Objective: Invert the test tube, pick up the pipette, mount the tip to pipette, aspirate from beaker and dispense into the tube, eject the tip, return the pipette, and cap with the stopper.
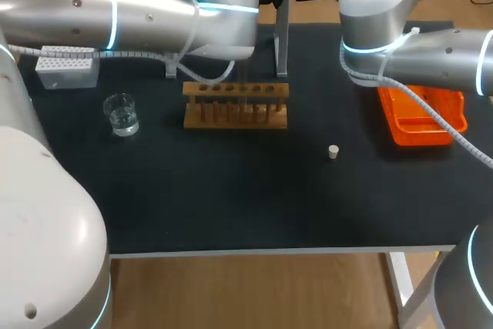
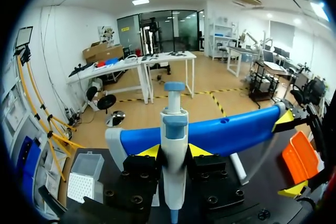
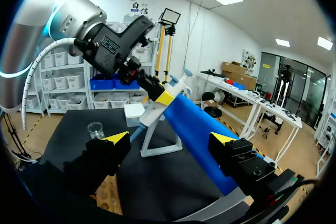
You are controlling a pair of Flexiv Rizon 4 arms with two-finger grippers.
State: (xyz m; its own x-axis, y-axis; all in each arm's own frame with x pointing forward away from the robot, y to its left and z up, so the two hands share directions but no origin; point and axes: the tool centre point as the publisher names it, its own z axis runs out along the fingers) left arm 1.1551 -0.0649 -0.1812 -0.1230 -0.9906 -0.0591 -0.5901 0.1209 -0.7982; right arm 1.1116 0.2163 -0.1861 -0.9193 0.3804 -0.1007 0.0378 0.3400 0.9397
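Note:
My left gripper [image 2: 174,151] is shut on the white and blue pipette [image 2: 175,129], which stands upright against the blue bar of its stand [image 2: 236,132]. In the right wrist view the pipette [image 3: 153,109] sits at the top of that stand's bar [image 3: 202,135], ahead of my right gripper [image 3: 169,140], which is open with nothing between its fingers. On the table are the glass beaker [image 1: 121,113] with clear liquid, the wooden tube rack [image 1: 236,104], the white tip box [image 1: 68,67] and the small white stopper [image 1: 333,152].
An orange tray [image 1: 422,117] lies at the right under my right arm. The stand's grey post [image 1: 282,44] rises behind the rack. Both arms crowd the far edge of the black mat [image 1: 231,198]. The mat's front half holds only the stopper.

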